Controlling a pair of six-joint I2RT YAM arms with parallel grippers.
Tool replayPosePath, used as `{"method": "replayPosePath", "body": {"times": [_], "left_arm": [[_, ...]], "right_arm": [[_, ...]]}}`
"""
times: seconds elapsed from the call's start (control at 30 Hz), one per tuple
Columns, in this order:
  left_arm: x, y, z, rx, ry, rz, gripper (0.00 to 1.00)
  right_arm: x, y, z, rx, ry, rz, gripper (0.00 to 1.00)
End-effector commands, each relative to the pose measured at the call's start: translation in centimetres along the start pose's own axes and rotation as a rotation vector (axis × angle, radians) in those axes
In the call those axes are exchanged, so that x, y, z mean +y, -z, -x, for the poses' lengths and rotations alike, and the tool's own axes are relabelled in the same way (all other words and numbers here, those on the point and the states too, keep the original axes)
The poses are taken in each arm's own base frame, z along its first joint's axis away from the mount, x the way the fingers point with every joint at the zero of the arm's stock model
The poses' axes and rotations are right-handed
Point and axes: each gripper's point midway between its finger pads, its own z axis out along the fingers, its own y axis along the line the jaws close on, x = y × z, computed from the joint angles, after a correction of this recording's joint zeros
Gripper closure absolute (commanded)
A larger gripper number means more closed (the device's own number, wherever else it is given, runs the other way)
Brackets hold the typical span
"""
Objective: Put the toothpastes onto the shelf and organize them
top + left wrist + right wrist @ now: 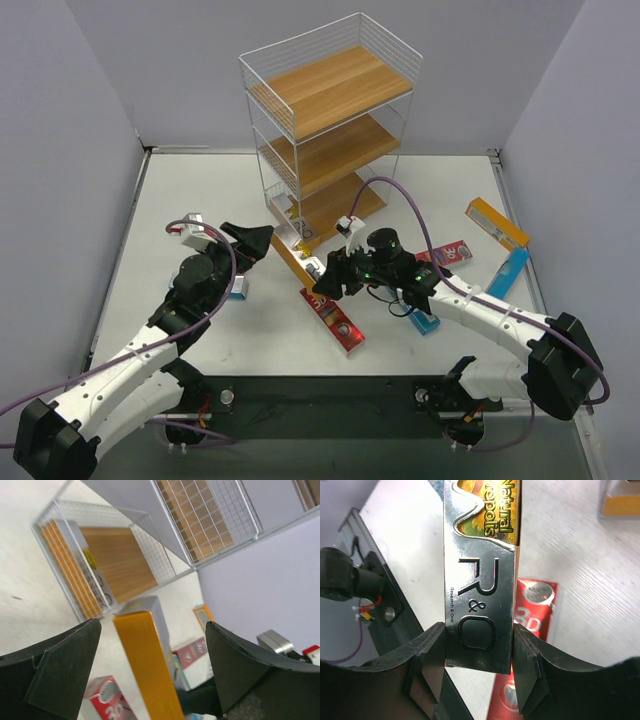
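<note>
Jaws: right gripper (478, 647) is clamping the R&O toothpaste carton (480, 555) at centre frame, likely for carrying alone. The left gripper (152, 626) is gaping wide around its end, below the wire shelf (330, 130).

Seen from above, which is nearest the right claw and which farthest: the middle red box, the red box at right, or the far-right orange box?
1. The middle red box, just on the near side of the right claw.
2. The red box at right, off to its right.
3. The orange box, farthest right.
</note>
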Motion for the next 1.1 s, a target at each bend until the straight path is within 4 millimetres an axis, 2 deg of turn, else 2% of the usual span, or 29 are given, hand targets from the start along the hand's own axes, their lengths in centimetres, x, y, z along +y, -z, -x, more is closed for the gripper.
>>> {"method": "replayPosePath", "body": {"times": [0.0,0.1,0.23,0.3,0.37,0.4,0.43,0.53,0.57,0.6,0.67,0.73,0.77,0.8,0.83,0.93,0.97,1.0,1.07], "left_arm": [[0.5,1.3,4.9,-0.159,-0.235,0.083,0.03],[1.0,2.7,6.9,-0.203,-0.405,0.129,0.03],[1.8,4.5,9.2,-0.258,-0.608,0.178,0.03],[2.0,5.2,9.8,-0.276,-0.664,0.180,0.03],[2.8,5.6,10.1,-0.283,-0.737,0.210,0.03],[2.9,5.8,10.3,-0.289,-0.755,0.212,0.03],[3.1,5.9,10.3,-0.286,-0.797,0.219,0.03],[3.8,5.8,9.9,-0.271,-0.852,0.226,0.03],[3.9,5.8,9.9,-0.273,-0.856,0.225,0.03],[4.6,5.6,9.4,-0.257,-0.871,0.231,0.03],[5.1,5.3,8.7,-0.240,-0.885,0.227,0.03],[6.2,5.0,7.7,-0.213,-0.896,0.232,0.03],[6.3,4.8,7.5,-0.212,-0.889,0.227,0.03],[7.4,4.6,6.6,-0.186,-0.900,0.232,0.03],[7.6,4.6,6.4,-0.185,-0.906,0.229,0.03],[7.2,4.3,6.5,-0.187,-0.919,0.219,0.03],[7.2,4.2,6.5,-0.189,-0.926,0.220,0.03],[7.2,4.1,6.6,-0.192,-0.933,0.226,0.03],[7.2,4.0,6.8,-0.194,-0.941,0.231,0.03]], "right_arm": [[-2.9,2.3,-0.9,0.008,0.043,-0.145,0.76],[-5.3,3.6,-1.9,0.031,0.034,-0.241,0.77],[-8.1,5.0,-1.2,0.011,0.042,-0.348,0.77],[-9.4,5.4,-1.8,0.046,0.041,-0.402,0.78],[-10.6,5.5,-0.8,0.040,0.073,-0.445,0.78],[-11.2,5.2,-0.7,0.058,0.085,-0.460,0.78],[-11.6,5.2,0.6,0.048,0.124,-0.481,0.78],[-13.3,4.3,1.6,0.062,0.172,-0.520,0.78],[-13.7,4.0,3.4,0.014,0.186,-0.531,0.78],[-14.4,3.3,3.3,0.028,0.189,-0.535,0.78],[-15.1,2.7,5.2,-0.007,0.206,-0.544,0.78],[-16.0,1.8,5.7,-0.005,0.195,-0.544,0.78],[-15.9,1.4,7.0,-0.033,0.202,-0.533,0.78],[-16.6,0.8,6.9,-0.026,0.195,-0.536,0.77],[-16.8,0.4,7.1,-0.027,0.196,-0.535,0.77],[-17.9,-0.8,8.1,-0.038,0.192,-0.535,0.76],[-18.4,-1.5,7.8,-0.023,0.187,-0.533,0.75],[-18.3,-1.9,8.6,-0.035,0.188,-0.523,0.74],[-19.1,-2.6,8.3,-0.018,0.180,-0.525,0.72]]}}
